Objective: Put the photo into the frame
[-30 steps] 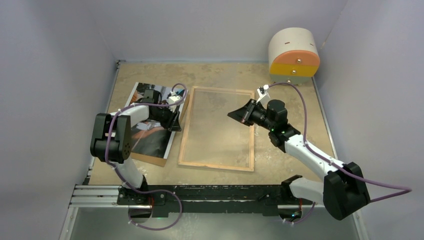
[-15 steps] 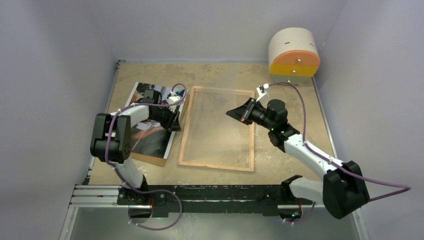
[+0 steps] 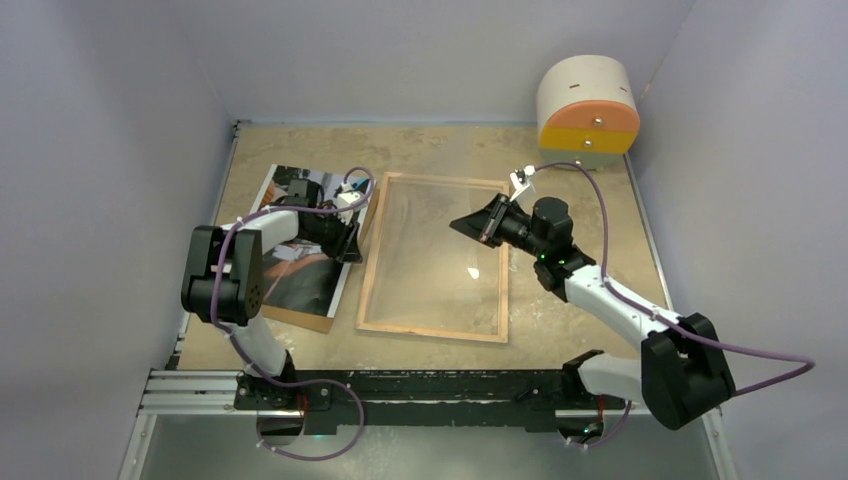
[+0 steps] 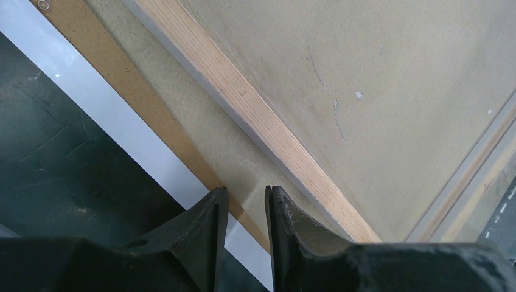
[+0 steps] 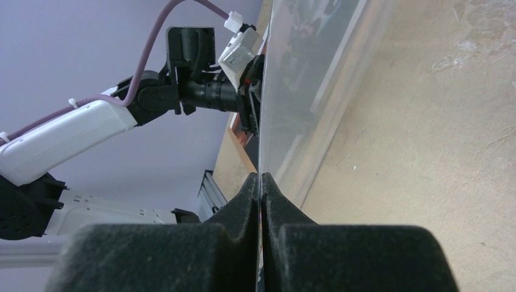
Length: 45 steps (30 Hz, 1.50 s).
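Right claw [image 3: 465, 226] had edged slightly left, pinched shut on the lifted glass pane [image 3: 430, 260] over the frame [image 3: 432, 329]. Left claw [image 3: 350, 245], narrowly parted, sat at the right edge of the photo [image 3: 300, 285], which lay on a board [image 3: 300, 318] left of the frame.

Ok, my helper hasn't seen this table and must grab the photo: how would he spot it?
On the sandy tabletop, look left of the big wood-edged frame. The photo lies there on a brown hardboard sheet: the only glossy print, white-bordered, with a dark picture.
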Motion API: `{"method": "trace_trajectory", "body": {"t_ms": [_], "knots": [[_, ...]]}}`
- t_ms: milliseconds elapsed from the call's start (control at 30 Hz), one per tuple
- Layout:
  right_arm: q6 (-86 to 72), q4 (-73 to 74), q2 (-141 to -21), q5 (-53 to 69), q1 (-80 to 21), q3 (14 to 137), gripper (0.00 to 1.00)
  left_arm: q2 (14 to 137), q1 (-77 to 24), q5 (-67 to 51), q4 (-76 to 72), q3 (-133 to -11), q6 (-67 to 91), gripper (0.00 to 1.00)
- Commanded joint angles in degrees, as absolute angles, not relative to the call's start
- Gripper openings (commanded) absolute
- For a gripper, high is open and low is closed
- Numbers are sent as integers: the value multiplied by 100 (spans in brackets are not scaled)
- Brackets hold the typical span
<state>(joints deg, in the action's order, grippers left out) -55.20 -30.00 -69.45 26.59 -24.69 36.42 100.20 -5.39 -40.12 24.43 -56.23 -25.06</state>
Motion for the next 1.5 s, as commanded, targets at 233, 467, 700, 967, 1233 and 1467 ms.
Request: {"method": "trace_trajectory", "body": {"t_ms": [233,467,700,967,1233,1467], "knots": [[-5806,-3793,-7132,2936,-2479,3926,0,10107,-567,-4012,2303,-5571,-2533,31],[-5914,-3987,-7313,3052,-2495,4125,0,10107,-556,-4014,2309,-5572,-2531,30],[-5915,-4114,-7361,3140,-2599,4136,0,10066,-545,-4014,2342,-5598,-2505,29],[-5890,-4122,-7418,3135,-2645,4172,0,10051,-536,-4000,2371,-5635,-2484,27],[-5934,-4161,-7482,3120,-2714,4256,0,10032,-536,-4019,2449,-5740,-2472,28],[-5834,-3943,-7462,3026,-2725,4289,0,9252,-501,-3919,2959,-5976,-2922,62]]}}
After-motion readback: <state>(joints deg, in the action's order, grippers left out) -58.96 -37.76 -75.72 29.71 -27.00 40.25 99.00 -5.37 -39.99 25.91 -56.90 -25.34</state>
